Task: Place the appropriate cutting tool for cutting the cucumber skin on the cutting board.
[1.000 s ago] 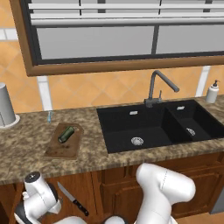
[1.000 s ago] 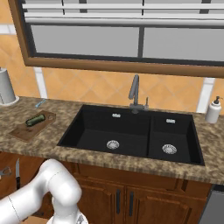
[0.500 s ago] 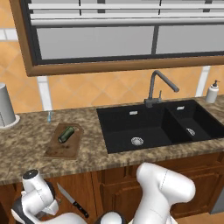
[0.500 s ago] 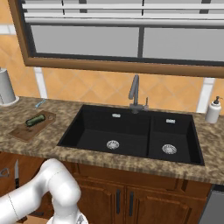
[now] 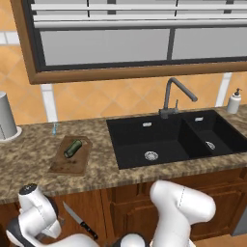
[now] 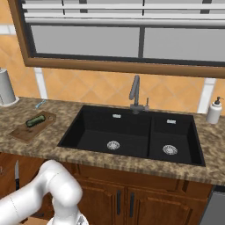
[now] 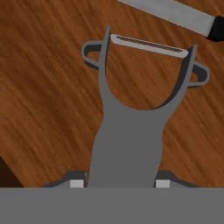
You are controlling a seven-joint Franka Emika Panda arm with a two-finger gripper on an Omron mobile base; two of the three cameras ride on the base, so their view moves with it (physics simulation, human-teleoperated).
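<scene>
Between the fingertips in the hand view, the peeler is gripped by its handle over brown wood, a knife just beyond. Both base views show the cucumber on the cutting board.

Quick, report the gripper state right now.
Gripper: fingertips sit at either side of the peeler handle, against a wooden surface; whether they clamp it cannot be told.
</scene>
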